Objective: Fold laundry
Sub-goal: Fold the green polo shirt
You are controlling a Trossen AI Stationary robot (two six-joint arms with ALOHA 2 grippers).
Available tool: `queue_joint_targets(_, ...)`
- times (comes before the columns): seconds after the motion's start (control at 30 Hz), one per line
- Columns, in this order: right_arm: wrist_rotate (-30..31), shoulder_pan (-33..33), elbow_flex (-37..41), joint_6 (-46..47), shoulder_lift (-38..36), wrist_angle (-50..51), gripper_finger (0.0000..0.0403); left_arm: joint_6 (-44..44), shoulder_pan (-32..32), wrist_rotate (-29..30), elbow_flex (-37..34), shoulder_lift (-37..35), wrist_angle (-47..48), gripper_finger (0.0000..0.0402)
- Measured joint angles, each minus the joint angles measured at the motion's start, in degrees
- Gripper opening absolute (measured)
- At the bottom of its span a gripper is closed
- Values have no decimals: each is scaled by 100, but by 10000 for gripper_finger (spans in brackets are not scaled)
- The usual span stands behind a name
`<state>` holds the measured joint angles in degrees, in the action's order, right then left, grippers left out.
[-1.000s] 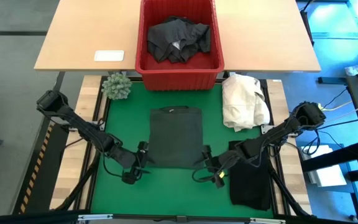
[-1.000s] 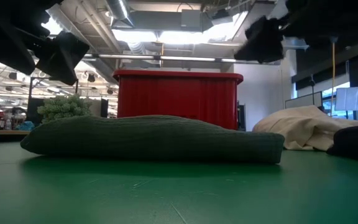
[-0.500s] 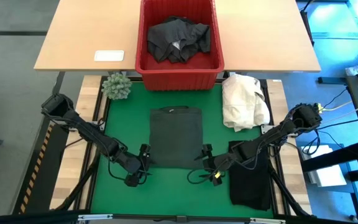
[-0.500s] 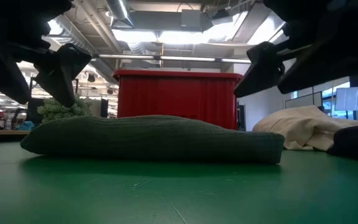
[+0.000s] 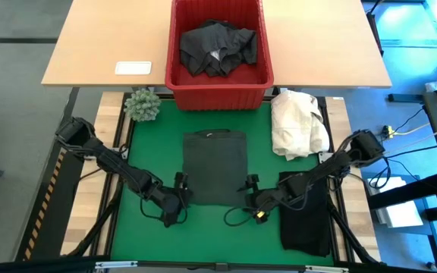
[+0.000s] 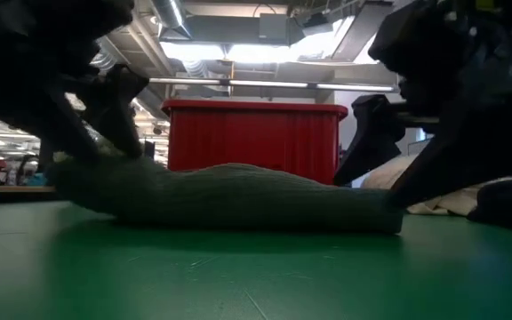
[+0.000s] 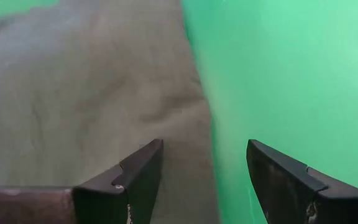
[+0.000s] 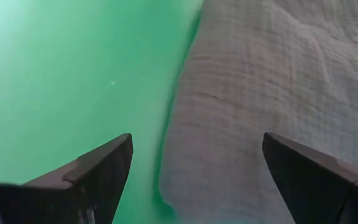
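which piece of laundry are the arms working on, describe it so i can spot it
Start at the red basket. Just in front of it, mid green mat, lies a flat dark grey garment, with both open end effectors at its near corners. Unlike the cream heap and the black cloth on the right, it is a neat rectangle.

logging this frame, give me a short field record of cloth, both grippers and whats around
cloth: dark garment flat on green mat
left gripper: open, at cloth's near left corner
right gripper: open, at cloth's near right corner
basket: red, holds dark clothes
other: cream heap, black garment, plant
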<state>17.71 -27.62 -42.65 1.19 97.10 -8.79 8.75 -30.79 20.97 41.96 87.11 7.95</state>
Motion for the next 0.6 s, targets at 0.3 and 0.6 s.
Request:
queue_joint_targets(0.3,120,0,0,177,223,-102,360,386,-52,240,94,43,722,225)
queue_joint_targets(0.6,561,-7,0,187,314,-136,335,557,-92,460,92,678,681,225)
